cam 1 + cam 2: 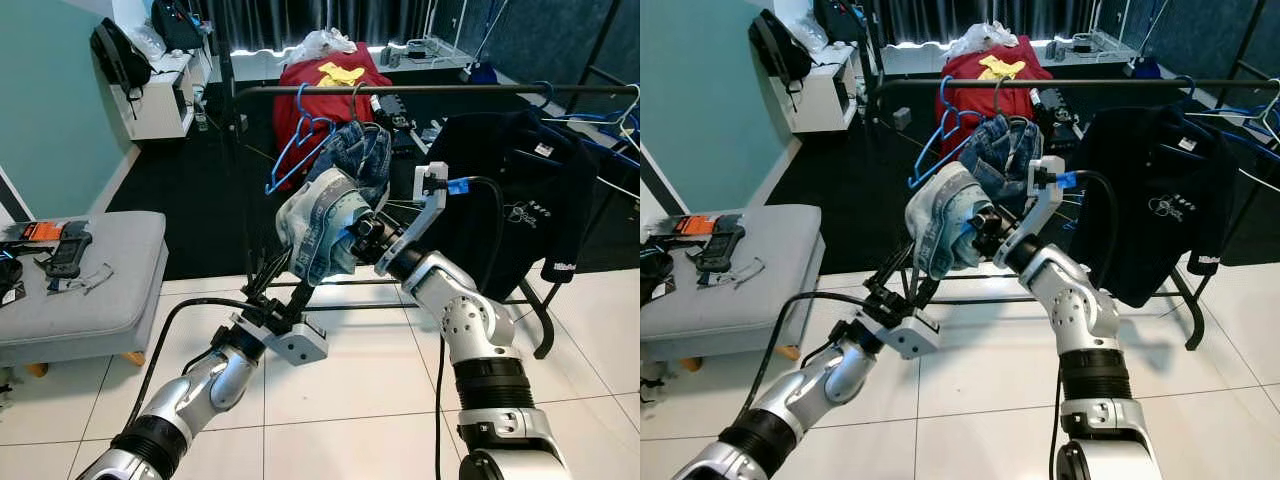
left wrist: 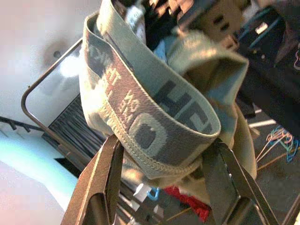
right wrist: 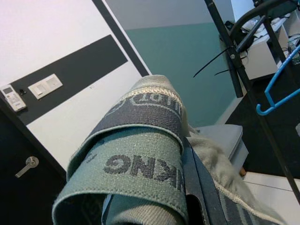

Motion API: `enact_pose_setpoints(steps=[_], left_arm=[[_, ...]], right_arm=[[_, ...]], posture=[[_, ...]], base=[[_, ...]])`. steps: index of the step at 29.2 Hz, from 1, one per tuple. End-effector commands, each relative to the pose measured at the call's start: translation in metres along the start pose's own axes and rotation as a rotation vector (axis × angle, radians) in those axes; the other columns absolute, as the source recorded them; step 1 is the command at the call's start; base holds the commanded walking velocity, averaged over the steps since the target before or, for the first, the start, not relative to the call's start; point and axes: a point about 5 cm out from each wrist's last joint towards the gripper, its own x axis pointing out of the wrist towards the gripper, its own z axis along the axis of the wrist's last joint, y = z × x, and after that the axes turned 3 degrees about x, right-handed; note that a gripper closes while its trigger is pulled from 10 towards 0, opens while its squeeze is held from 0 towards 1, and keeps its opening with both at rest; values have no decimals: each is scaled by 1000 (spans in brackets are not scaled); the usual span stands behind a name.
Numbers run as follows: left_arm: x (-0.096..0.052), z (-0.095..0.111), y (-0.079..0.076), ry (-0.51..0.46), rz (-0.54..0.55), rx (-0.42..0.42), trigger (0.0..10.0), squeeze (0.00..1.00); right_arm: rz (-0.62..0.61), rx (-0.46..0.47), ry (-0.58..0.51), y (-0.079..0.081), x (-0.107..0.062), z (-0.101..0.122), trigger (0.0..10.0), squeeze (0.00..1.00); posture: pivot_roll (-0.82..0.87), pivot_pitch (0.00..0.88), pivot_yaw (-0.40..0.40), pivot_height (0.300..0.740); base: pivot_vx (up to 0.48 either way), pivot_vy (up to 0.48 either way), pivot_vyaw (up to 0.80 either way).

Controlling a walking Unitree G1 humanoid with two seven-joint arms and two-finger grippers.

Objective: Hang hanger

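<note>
A denim garment (image 1: pixel 325 225) with a grey lettered waistband (image 2: pixel 154 117) is held bunched in front of the black rack rail (image 1: pixel 450 90). A thin hanger hook (image 1: pixel 356 100) rises from a separate dark denim garment behind it to the rail; I cannot tell whether the hook rests on the rail. My right gripper (image 1: pixel 352 236) is buried in the cloth from the right and shut on it; the waistband wraps over one finger (image 3: pixel 197 187). My left gripper (image 1: pixel 285 272) reaches up from below, open, its two fingers (image 2: pixel 101 178) straddling the waistband's lower edge.
Blue hangers (image 1: pixel 300 135) hang on the rail to the left of the garment, and a black shirt (image 1: pixel 520 190) hangs to the right. A grey bench (image 1: pixel 90 290) with small items stands at the left. A red pile (image 1: pixel 330 85) lies behind the rack.
</note>
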Motion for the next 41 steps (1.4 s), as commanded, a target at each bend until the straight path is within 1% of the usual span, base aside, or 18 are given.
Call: enact_pose_setpoints(steps=[1, 4, 5, 7, 9, 10, 15, 21, 22, 27, 31, 32, 36, 37, 38, 39, 40, 41], left_arm=[[1, 1, 3, 0, 36, -17, 10000, 0], [2, -1, 6, 12, 63, -22, 10000, 0], [3, -3, 12, 24, 106, -20, 10000, 0], [3, -3, 12, 24, 106, -20, 10000, 0], [3, -6, 22, 32, 163, -12, 10000, 0], [0, -6, 26, 27, 173, -12, 10000, 0], [-8, -3, 30, 21, 180, -34, 10000, 0], [-10, -2, 31, 19, 184, -44, 10000, 0], [-10, -1, 35, 14, 194, -52, 10000, 0], [-4, 0, 42, -14, 198, -57, 10000, 0], [-3, 2, 42, -32, 180, -58, 10000, 0], [-2, 4, 42, -50, 160, -56, 0, 0], [-3, 7, 41, -72, 123, -56, 0, 0], [-4, 8, 40, -82, 99, -53, 10000, 0], [-6, 11, 36, -100, 54, -51, 10000, 0], [-6, 11, 36, -100, 54, -51, 10000, 0], [-7, 14, 32, -124, 6, -48, 10000, 0], [-7, 14, 32, -124, 6, -48, 10000, 0]], right_arm=[[0, 3, 2, 1, -2, -1, 0, 0], [-1, 3, 2, 1, -2, -1, 0, 0], [-1, 4, 3, 0, -3, -1, 0, 0], [-1, 4, 3, 0, -3, -1, 0, 0], [-8, 5, 8, -2, -4, -2, 0, 0], [-16, 2, 11, -4, -6, -3, 0, 0], [-37, 0, 19, -9, -10, -6, 0, 0], [-42, 0, 21, -10, -12, -7, 0, 0], [-49, 2, 26, -12, -13, -9, 0, 0], [-58, 1, 38, -15, -15, -13, 0, 0], [-61, 0, 41, -16, -16, -14, 0, 0], [-64, 0, 44, -17, -17, -14, 0, 0], [-70, -1, 49, -18, -20, -16, 0, 0], [-72, 0, 52, -19, -20, -16, 0, 0], [-72, 0, 54, -19, -20, -17, 0, 0], [-72, 0, 54, -19, -20, -17, 0, 0], [-73, 1, 55, -19, -21, -18, 0, 0], [-73, 1, 55, -19, -21, -18, 0, 0]], posture=[[-114, 70, -22, 740], [-115, 71, -23, 740], [-114, 69, -25, 740], [-114, 69, -25, 740], [-113, 66, -23, 740], [-110, 65, -25, 740], [-105, 62, -25, 740], [-105, 62, -25, 740], [-98, 55, -27, 740], [-98, 49, -27, 740], [-98, 44, -26, 740], [-98, 44, -26, 740], [-94, 43, -26, 740], [-92, 41, -26, 740], [-90, 40, -25, 740], [-90, 40, -25, 740], [-90, 41, -24, 740], [-90, 41, -24, 740]], base=[[0, 0, 0], [0, 0, 0], [0, 0, 0], [0, 0, 0], [0, 0, 0], [0, 0, 0], [0, 0, 0], [0, 0, 0], [0, 0, 0], [0, 0, 0], [0, 0, 0], [0, 0, 0], [0, 0, 0], [0, 0, 0], [0, 0, 0], [0, 0, 0], [0, 0, 0], [0, 0, 0]])
